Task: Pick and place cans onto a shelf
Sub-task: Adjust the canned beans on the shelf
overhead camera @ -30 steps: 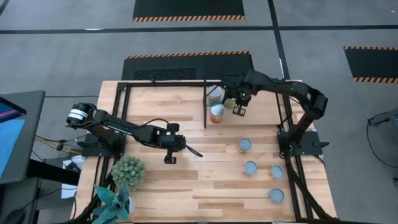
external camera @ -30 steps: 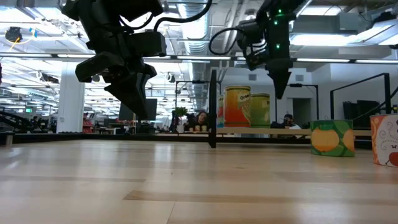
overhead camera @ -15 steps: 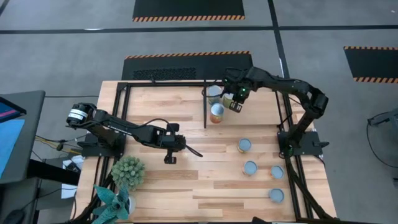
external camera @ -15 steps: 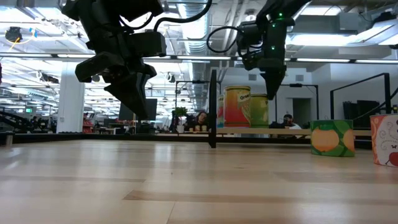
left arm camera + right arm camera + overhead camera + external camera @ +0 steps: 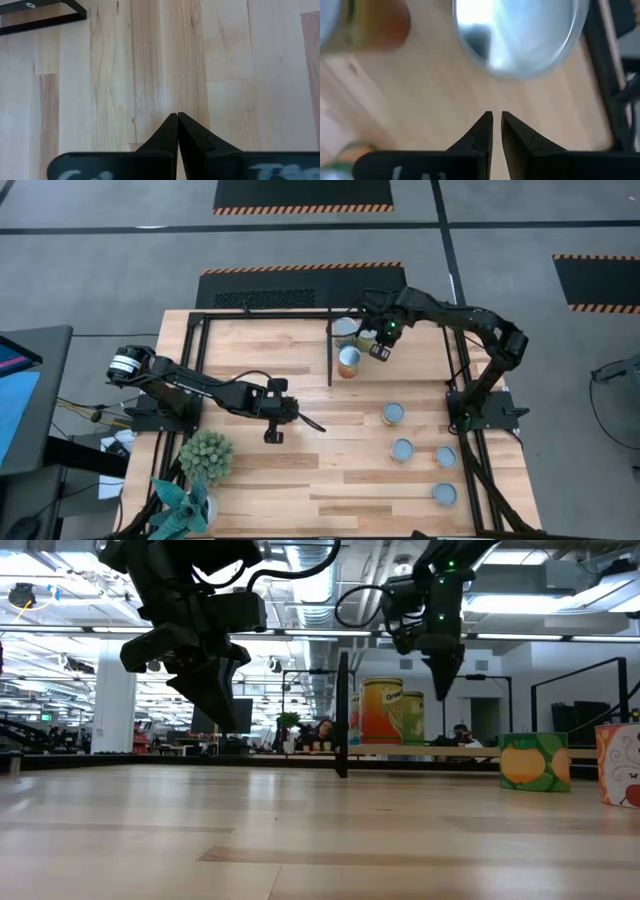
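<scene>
Seven small cylindrical metal cans with shiny silver-blue tops stand on the light wood plank desk (image 5: pixel 300 470) and its raised shelf. Three cans (image 5: pixel 349 361) cluster directly beside the right gripper (image 5: pixel 379 352), just right of the central divider bar of the black thin-barred metal shelf (image 5: pixel 329 350); from table height their labels show orange, yellow and green. The remaining four cans (image 5: pixel 394 414) stand well apart from that gripper, toward the desk's front right. The right gripper hangs empty above the desk, fingers narrowly parted, a can's round top close ahead of it in its wrist view. The left gripper (image 5: pixel 318 424) hovers mid-desk over bare planks, fingers pressed together, holding nothing. A spiky green potted plant (image 5: pixel 206 455) sits in front of the left gripper, near the desk's front left corner. Beyond lies grey floor with black hazard-striped mats (image 5: pixel 303 194). Since a second ago, the right gripper has shifted slightly closer to the three-can cluster; the left arm is unchanged.
</scene>
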### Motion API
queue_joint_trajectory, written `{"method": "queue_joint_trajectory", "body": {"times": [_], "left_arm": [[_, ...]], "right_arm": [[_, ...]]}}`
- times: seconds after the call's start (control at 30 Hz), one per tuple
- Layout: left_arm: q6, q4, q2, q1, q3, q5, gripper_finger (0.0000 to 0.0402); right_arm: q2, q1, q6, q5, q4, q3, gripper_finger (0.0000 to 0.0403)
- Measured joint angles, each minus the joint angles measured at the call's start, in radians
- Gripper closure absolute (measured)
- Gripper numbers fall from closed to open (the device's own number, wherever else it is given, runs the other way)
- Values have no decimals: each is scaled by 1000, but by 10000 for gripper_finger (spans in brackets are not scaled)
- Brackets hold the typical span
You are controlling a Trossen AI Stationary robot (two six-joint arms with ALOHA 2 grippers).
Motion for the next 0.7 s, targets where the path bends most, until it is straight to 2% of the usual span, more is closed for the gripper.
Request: {"method": "queue_joint_trajectory", "body": {"times": [0.13,0.27,0.5,0.7], "left_arm": [[0,0,0,0,0,0,401],[0,0,0,0,0,0,402],[0,0,0,0,0,0,401],[4,1,0,0,0,0,401]], "right_arm": [[0,29,24,-47,-57,0,342],[0,98,24,-123,-39,0,342],[0,227,57,-100,54,0,342],[10,272,93,-51,123,1,342]]}}
